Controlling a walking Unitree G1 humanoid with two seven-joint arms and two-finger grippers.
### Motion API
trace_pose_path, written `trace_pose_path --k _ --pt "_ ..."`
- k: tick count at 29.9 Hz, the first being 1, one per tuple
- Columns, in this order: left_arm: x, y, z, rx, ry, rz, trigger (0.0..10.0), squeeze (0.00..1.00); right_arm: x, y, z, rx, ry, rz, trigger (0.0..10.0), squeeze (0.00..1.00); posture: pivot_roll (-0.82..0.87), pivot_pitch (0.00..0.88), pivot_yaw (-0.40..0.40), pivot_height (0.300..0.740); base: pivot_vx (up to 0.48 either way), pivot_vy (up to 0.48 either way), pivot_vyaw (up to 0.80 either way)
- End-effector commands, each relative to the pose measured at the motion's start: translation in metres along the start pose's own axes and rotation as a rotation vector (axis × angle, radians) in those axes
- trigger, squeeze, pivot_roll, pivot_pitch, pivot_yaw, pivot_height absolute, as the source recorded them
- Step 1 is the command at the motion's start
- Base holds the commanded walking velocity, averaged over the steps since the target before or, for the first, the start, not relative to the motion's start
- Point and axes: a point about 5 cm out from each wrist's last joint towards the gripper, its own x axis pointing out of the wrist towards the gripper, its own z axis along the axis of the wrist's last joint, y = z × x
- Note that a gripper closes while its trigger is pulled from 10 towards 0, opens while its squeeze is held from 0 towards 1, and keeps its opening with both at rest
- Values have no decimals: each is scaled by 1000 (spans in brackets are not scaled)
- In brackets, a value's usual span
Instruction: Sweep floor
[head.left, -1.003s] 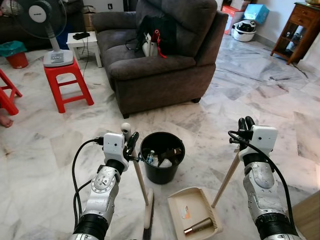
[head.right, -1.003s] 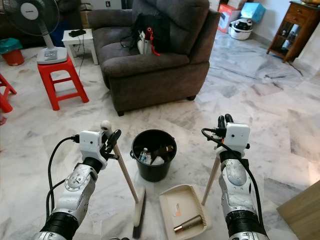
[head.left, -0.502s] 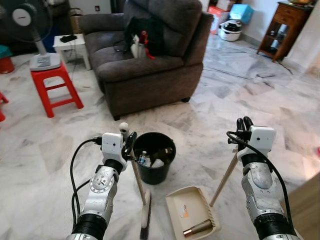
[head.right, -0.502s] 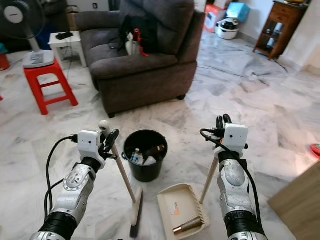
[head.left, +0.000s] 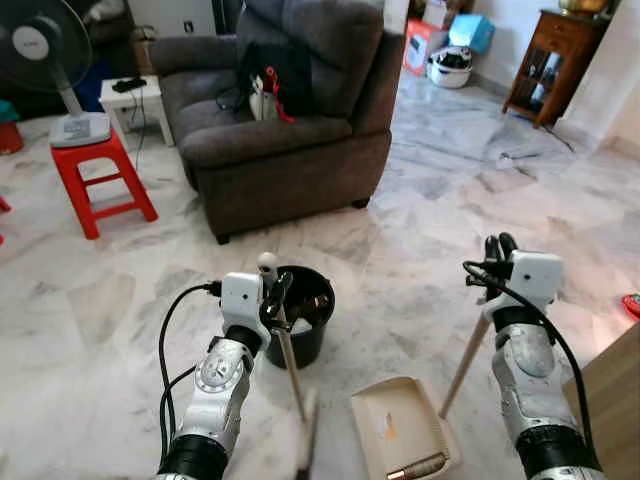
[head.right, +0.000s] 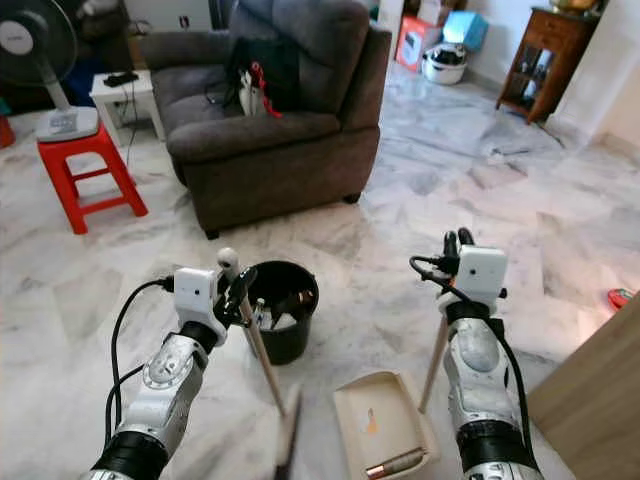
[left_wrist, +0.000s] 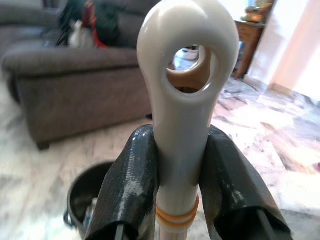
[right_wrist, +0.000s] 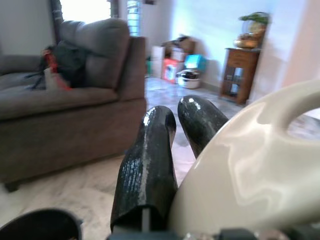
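My left gripper (head.left: 276, 296) is clamped near the top of the broom handle (head.right: 258, 350), both fingers (left_wrist: 131, 190) pressed against the white hanging-loop end, so I can swing the head from high up. Broom head (head.left: 306, 445) sits low on the marble floor (head.left: 420, 210), blurred, between my arms and just beside the dustpan (head.left: 402, 440). My right gripper (head.right: 458, 243) is at the top of the dustpan's long handle (head.left: 463, 355); the fingers look nearly together with the handle's white end beside them, but I cannot tell if they actually pinch it. Pan lies flat on the floor, mouth toward the broom, ready to take debris; a brown tube-like thing (head.left: 417, 467) and an orange scrap are already in it. Black bucket (head.left: 300, 318) with rubbish stands just beyond the broom, probably for emptying the pan. Brown armchair (head.left: 285, 110) behind, well apart.
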Motion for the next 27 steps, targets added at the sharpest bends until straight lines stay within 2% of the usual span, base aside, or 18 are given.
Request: trace_pose_path --k 1,5,27 --pt "3 3 8 -8 -28 8 10000 0 6 3 11 -3 -47 10 10000 0 50 0 -61 740 0 0 0" --pt "4 3 8 -15 -24 11 10000 0 7 3 11 -2 -47 8 10000 0 48 0 -59 740 0 83 0" --pt "4 -1 6 -32 -16 4 10000 0 7 2 11 2 -46 4 10000 0 46 0 -62 740 0 409 0"
